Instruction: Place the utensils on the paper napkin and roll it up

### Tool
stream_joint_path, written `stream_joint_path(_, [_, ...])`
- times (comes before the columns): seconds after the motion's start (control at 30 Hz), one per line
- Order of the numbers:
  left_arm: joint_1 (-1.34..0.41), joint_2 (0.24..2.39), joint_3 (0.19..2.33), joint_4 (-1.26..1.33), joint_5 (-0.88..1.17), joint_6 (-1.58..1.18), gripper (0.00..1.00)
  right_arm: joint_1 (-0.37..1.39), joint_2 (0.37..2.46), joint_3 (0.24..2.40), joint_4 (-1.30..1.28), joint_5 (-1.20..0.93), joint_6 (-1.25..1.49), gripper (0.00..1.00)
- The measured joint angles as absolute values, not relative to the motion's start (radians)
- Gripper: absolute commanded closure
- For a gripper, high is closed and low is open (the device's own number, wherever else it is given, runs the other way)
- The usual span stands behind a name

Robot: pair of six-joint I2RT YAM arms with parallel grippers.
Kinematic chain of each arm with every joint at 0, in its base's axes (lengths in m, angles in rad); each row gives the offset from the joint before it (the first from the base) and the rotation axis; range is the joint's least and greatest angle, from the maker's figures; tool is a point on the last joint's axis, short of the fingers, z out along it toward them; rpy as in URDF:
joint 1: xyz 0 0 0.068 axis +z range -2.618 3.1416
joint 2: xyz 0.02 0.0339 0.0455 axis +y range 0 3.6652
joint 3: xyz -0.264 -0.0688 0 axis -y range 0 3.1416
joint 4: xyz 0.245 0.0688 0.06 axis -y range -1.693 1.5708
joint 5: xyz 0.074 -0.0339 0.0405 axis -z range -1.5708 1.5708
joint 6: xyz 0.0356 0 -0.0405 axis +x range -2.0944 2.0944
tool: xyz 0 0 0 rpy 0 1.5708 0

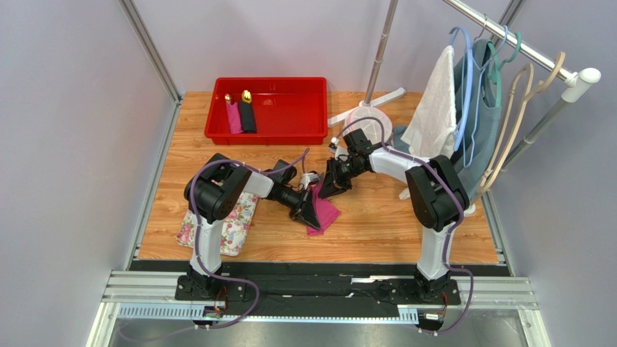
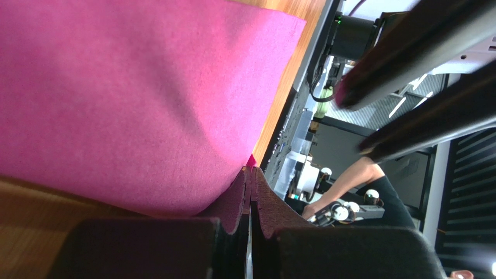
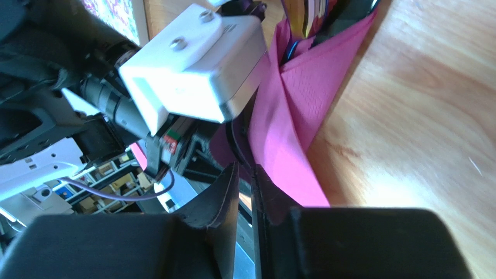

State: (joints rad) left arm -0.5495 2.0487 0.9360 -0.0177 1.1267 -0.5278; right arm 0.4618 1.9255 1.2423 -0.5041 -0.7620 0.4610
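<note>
- Two stages checked: laying the utensils (image 3: 304, 13) on the paper napkin (image 1: 329, 214), then rolling.
- Judged the first done: found shiny tinted heads tucked inside a fold of the magenta sheet, just beyond the right end effector (image 3: 244, 173); could not count the pieces.
- Judged the second begun, not finished: found the sheet folded into a loose creased wedge, no tight roll, on the table (image 1: 376, 231) directly under both end effectors.
- Found the left end effector (image 2: 251, 172) closed flat, pads (image 2: 269, 203) together on an edge of the napkin, a sliver of magenta showing at the tips.
- Found the right end effector nearly closed, a thin slit between the pads; saw the napkin reach right up to the tips, but could not tell whether pinched or merely alongside.
- Noted both end effectors crowded tip to tip across the napkin, the left arm's white camera housing (image 3: 195, 67) just ahead of the right one; judged this crowding the main obstruction to a clean roll.
- Noted, well beyond both end effectors, a red bin (image 1: 290, 136) holding a pink roll (image 1: 232, 117) and a black roll (image 1: 248, 117) with gold heads; no part of this job.
- Noted a floral cloth (image 1: 235, 231) behind the left end effector, apart from the napkin.
- Noted a clothes rack (image 1: 507, 37) with a white towel (image 1: 433, 108) well off the right end effector's outer side.
- Left to do, by judgement: tighten the wrap around the handles and turn until the free edge closes.
</note>
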Motion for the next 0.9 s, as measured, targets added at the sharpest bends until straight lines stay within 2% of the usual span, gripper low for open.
stream_joint_path(0.2, [-0.540, 2.040, 0.922, -0.007, 1.123, -0.529, 1.00, 0.476, 2.001, 1.238, -0.455, -0.760, 0.487, 0.87])
stream_joint_path(0.43, [-0.534, 2.040, 0.920, -0.005, 1.125, -0.530, 1.00, 0.470, 2.054, 1.234, -0.462, -0.760, 0.468, 0.87])
stream_joint_path(0.57, [-0.532, 2.040, 0.915, 0.006, 1.127, -0.532, 1.00, 0.471, 2.039, 1.245, -0.490, -0.720, 0.441, 0.75])
stream_joint_path(0.67, [-0.529, 2.039, 0.912, 0.012, 1.130, -0.534, 1.00, 0.472, 2.006, 1.253, -0.520, -0.647, 0.427, 0.59])
stream_joint_path(0.8, [-0.529, 2.039, 0.910, 0.017, 1.131, -0.534, 1.00, 0.470, 1.975, 1.295, -0.544, -0.555, 0.418, 0.50])
stream_joint_path(0.9, [-0.529, 2.039, 0.908, 0.021, 1.132, -0.535, 1.00, 0.471, 1.969, 1.319, -0.546, -0.509, 0.418, 0.49])
